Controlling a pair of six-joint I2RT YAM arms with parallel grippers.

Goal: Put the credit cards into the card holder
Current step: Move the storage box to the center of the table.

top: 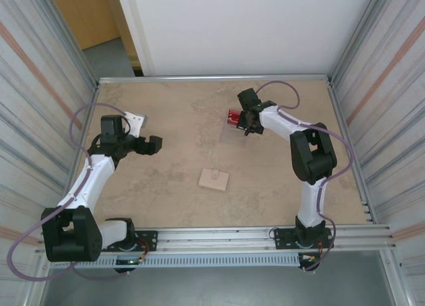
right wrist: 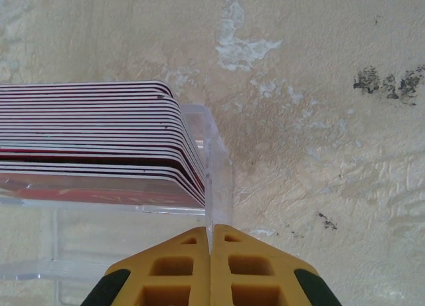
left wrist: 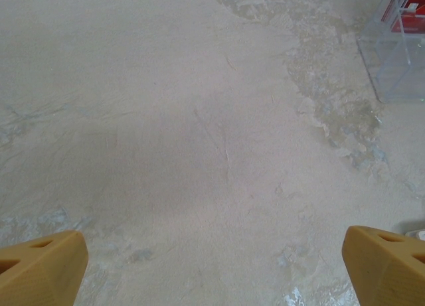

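A stack of red credit cards (right wrist: 93, 133) rests inside the clear plastic card holder (right wrist: 218, 166), edges toward me. My right gripper (right wrist: 210, 229) is shut on the holder's thin clear side wall, its yellow fingers pressed together around it. From above, the red cards (top: 233, 117) and the see-through holder (top: 229, 132) lie just left of the right gripper (top: 247, 123). My left gripper (top: 146, 132) hangs open over bare table at the left, nothing between its fingers (left wrist: 50, 263). Its view catches the holder (left wrist: 398, 64) and a red card edge (left wrist: 413, 17) at the top right.
A beige square wallet-like piece (top: 214, 180) lies near the middle of the table, toward the front. Striped walls (top: 40, 107) close in both sides, and a rail (top: 232, 236) runs along the near edge.
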